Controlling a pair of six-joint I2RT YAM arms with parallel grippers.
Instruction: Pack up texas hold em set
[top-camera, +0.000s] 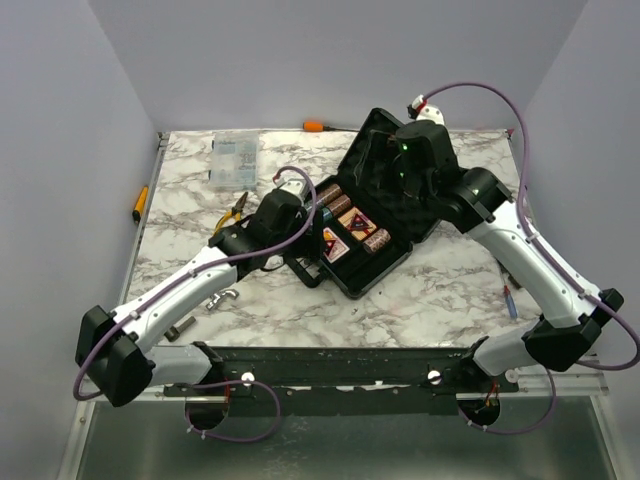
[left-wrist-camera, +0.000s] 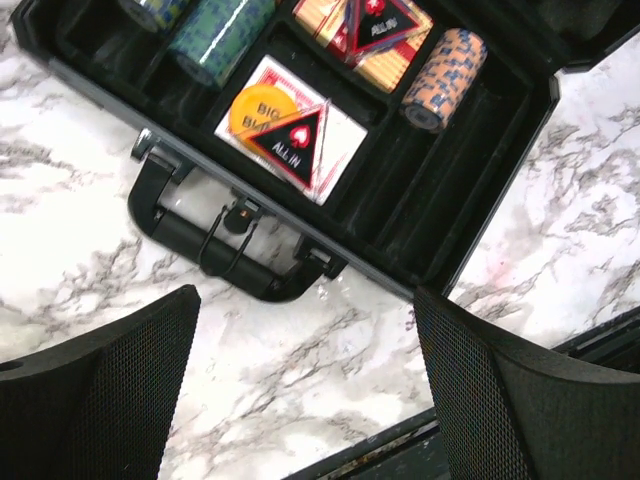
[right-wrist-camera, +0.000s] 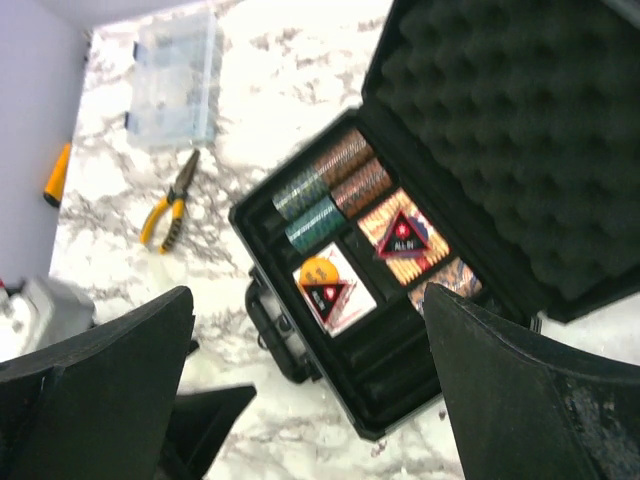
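Open briefcase (right-wrist-camera: 520, 130) (chips (right-wrist-camera: 325, 185), probably cards (left-wrist-camera: 392, 70)) on table (top-camera: 450, 290).

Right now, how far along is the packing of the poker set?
Done: the chip stacks, card decks, ALL IN triangles and orange button sit inside the briefcase. In hand: nothing; the left jaws and right jaws stand open and empty. Left: swing the foam-lined lid down and shut the case.
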